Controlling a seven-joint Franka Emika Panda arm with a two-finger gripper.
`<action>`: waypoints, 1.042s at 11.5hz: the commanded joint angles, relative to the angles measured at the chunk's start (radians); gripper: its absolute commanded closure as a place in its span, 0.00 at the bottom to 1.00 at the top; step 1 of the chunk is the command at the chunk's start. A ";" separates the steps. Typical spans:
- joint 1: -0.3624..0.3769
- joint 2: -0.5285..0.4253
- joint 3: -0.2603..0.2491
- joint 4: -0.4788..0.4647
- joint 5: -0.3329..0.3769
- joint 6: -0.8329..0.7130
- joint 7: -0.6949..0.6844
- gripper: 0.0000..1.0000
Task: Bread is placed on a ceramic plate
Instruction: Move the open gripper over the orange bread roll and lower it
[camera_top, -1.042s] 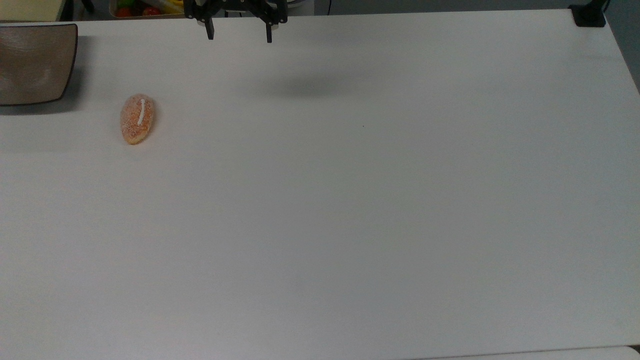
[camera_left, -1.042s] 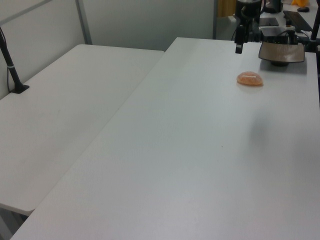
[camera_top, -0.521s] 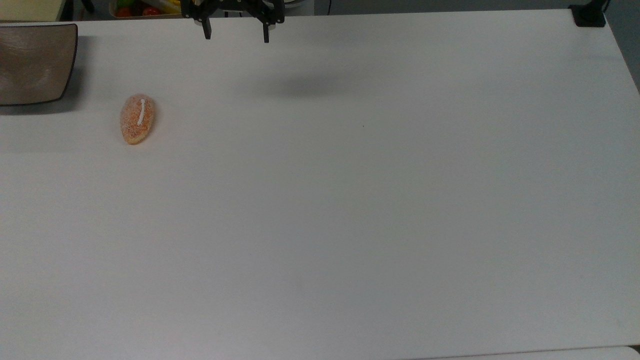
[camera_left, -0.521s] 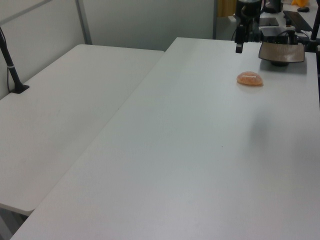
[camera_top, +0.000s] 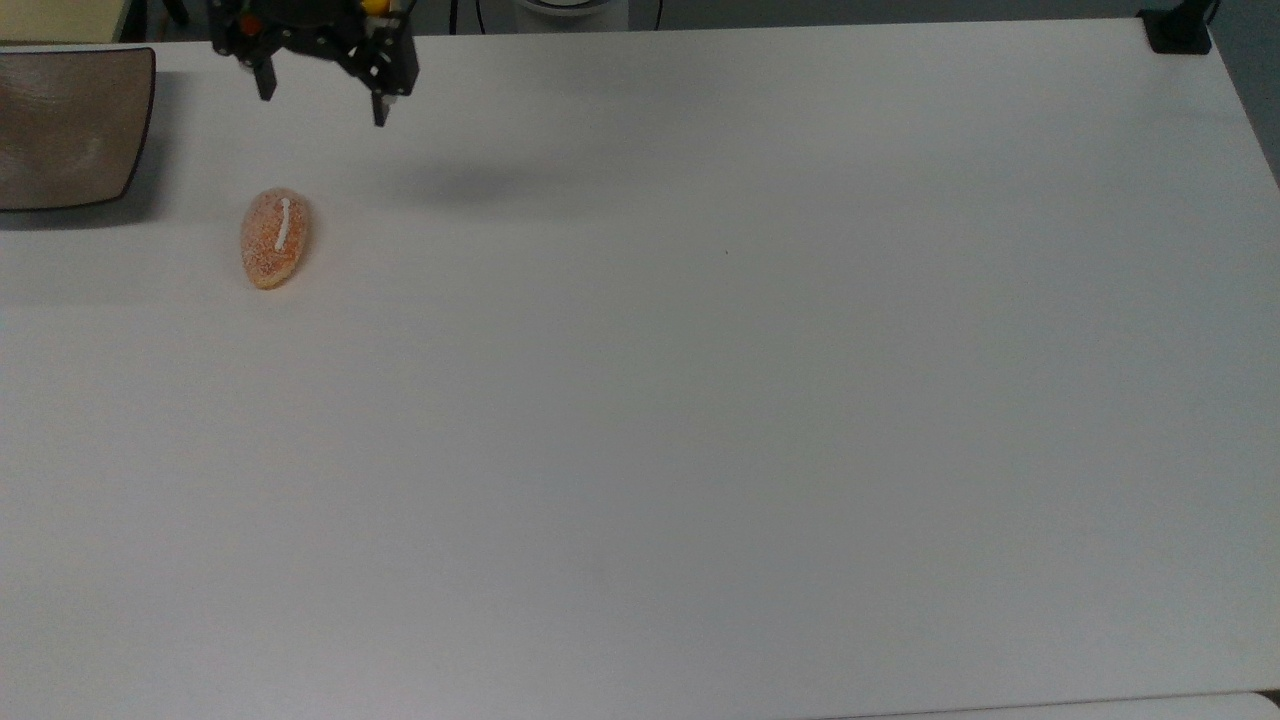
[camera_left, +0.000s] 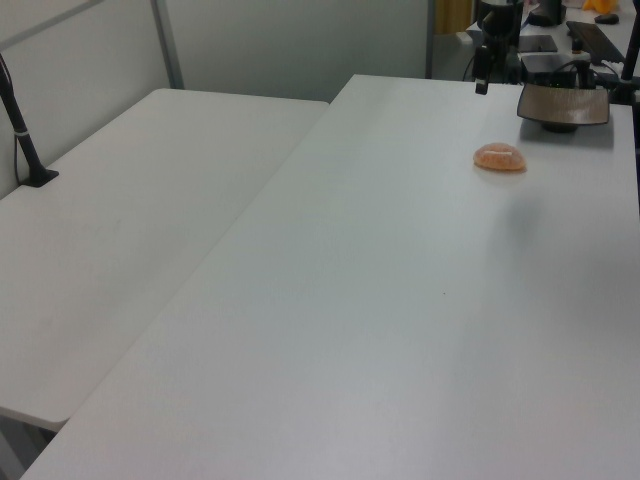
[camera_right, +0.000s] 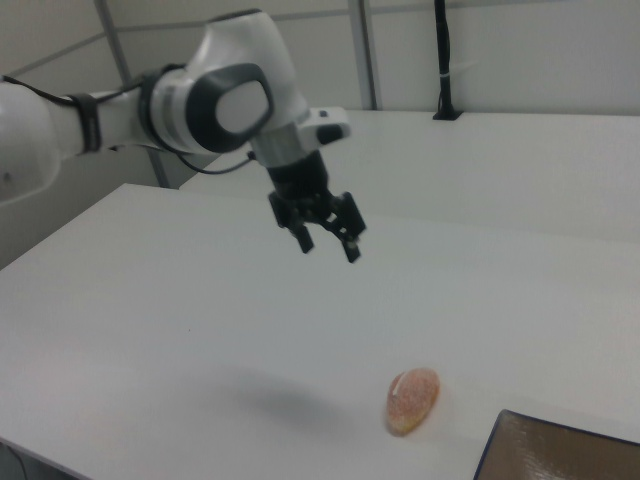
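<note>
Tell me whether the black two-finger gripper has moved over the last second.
Yes. In the top view the black two-finger gripper has shifted toward the top view's left, from well right of the speckled orange oval bun to nearly above it.

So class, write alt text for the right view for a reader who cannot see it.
A white robot arm holds its open black pincer above a white table. An orange bread lies near a brown ceramic plate at the right view's lower right.
</note>
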 joint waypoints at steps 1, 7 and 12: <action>-0.037 0.056 -0.059 -0.013 -0.020 0.080 -0.112 0.00; -0.086 0.162 -0.089 -0.045 -0.026 0.110 -0.249 0.00; -0.100 0.266 -0.089 -0.045 -0.043 0.198 -0.243 0.00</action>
